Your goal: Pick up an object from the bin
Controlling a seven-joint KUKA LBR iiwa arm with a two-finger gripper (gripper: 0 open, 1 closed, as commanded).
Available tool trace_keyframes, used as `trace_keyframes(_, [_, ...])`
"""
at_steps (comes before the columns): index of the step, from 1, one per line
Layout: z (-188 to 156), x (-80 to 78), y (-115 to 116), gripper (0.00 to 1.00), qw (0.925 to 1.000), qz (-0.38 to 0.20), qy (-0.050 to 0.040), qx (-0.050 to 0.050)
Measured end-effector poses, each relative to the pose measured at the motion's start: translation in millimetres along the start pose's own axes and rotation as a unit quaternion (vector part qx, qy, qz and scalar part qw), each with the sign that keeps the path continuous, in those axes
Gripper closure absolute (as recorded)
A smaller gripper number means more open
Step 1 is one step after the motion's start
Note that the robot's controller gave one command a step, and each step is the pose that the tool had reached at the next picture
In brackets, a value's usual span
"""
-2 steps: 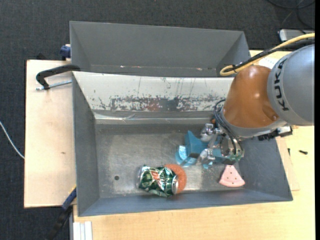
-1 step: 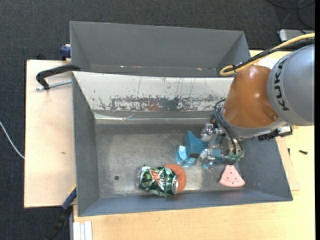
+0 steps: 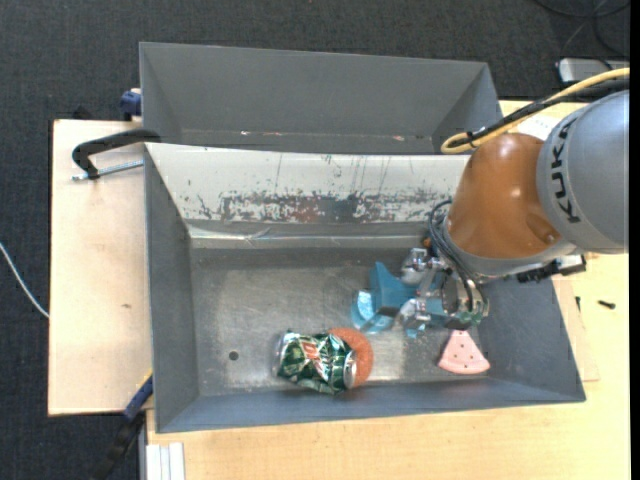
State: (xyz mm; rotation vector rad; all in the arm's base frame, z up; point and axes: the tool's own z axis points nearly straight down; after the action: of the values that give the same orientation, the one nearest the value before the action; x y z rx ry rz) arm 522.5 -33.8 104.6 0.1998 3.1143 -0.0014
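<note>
– showing what stage of the pick?
– an early one: gripper (image 3: 440, 306) low in the bin (image 3: 240, 303), just beside a blue plastic piece (image 3: 384, 290). nothing is lifted, and its grip, released or clenched, cannot be told.
– and the room around it?
– bare grey floor. a pink wedge (image 3: 463, 354) lies near; a crushed green can (image 3: 316, 360) and an orange ball (image 3: 360, 356), touching, lie apart.

**Materials and Surface Finish**

The bin (image 3: 170, 298) is grey sheet metal with a matt finish. Its back wall is scuffed and speckled with dark, rust-coloured marks. The crushed can (image 3: 318, 360) is thin, dented metal with a glossy green print. The blue piece (image 3: 384, 290) looks like smooth hard plastic. The pink wedge (image 3: 463, 354) appears matt and dotted. The arm's orange cover (image 3: 500, 213) is smooth and glossy.
</note>
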Motion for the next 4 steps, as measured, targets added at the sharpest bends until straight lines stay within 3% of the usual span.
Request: trace_keyframes(4, [0.0,0.0,-0.1,1.0,1.0,0.0,0.0,0.0])
